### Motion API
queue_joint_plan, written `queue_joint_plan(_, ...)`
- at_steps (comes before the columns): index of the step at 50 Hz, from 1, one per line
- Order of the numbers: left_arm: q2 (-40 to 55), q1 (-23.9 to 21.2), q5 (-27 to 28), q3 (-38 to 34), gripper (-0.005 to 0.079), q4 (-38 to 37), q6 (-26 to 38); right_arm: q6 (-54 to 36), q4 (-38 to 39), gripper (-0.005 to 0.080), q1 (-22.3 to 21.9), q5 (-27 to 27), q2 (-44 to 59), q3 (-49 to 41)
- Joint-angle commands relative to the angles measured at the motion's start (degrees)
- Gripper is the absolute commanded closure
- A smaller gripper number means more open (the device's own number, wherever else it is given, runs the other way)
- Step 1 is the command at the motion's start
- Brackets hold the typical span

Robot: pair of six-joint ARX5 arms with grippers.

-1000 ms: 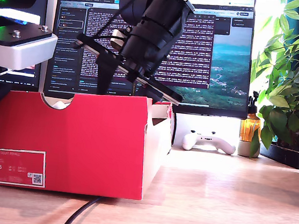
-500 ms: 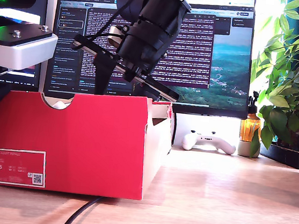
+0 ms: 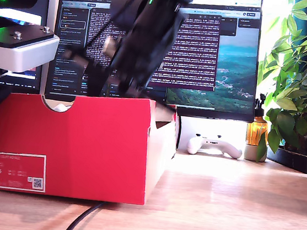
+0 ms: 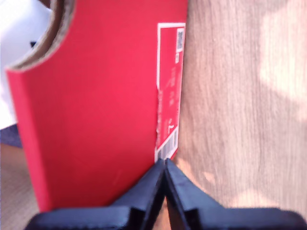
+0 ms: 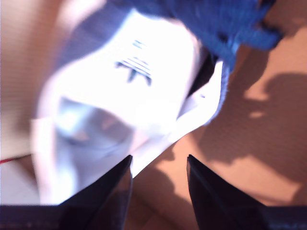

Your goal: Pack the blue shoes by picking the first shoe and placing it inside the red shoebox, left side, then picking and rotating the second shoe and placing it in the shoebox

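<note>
Since the earlier exterior frames, the dark arm (image 3: 142,41) above the red shoebox (image 3: 83,146) has swung toward that view's left and tipped steeper; it is showing motion blur now, and the flat bar that was jutting toward the view's right is no longer visible there.

My second claw (image 5: 158,165) is standing open with a clear gap between its two dark fingers, and nothing is sitting between them. Its wrist view is looking down onto brown cardboard, which I judge to be the shoebox's inside. One blue shoe (image 5: 144,86) is lying there, its white tongue and lining facing the camera, navy suede (image 5: 225,24) at the upper right of that frame. The shoe is lying just ahead of the fingertips and is not touching them. Its long axis is appearing to run diagonally from the lower left to the upper right of that frame, though blur is making this uncertain. I cannot tell whether a second shoe is in the box.

My first claw (image 4: 164,165) is pressed shut with its tips meeting, gripping nothing. It is hanging outside the box, above the red labelled wall (image 4: 96,120) and the barcode label (image 4: 169,91), with the wooden counter (image 4: 240,96) alongside.

Judgement: the second claw is the nearer one to the shoe. Any further handling is turning on that diagonal lie, with the shoe directly ahead of the open fingers.
</note>
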Motion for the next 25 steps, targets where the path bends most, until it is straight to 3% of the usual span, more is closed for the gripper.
queue_joint_plan(1, 0.81, 0.33, -0.20, -0.48, 0.0761, 1.99, 0.37, 0.55, 1.81, 0.0426, 0.63, 0.00, 1.29, 0.55)
queue_joint_plan(11, 0.81, 0.33, -0.17, -0.48, 0.0762, 1.99, 0.37, 1.33, 3.48, 0.0453, 0.63, 0.22, 1.84, 0.55)
queue_joint_plan(14, 0.81, 0.33, -0.20, -0.48, 0.0761, 1.99, 0.37, 1.33, 3.96, 0.0526, 0.68, 0.24, 1.97, 0.55)
queue_joint_plan(20, 0.81, 0.33, -0.37, -0.48, 0.0761, 1.99, 0.37, 1.29, 4.68, 0.0751, 0.70, 1.33, 2.05, 0.55)
queue_joint_plan(25, 0.81, 0.33, -0.37, -0.48, 0.0762, 2.01, 0.37, 1.18, 5.55, 0.0765, 0.72, 1.46, 2.05, 0.55)
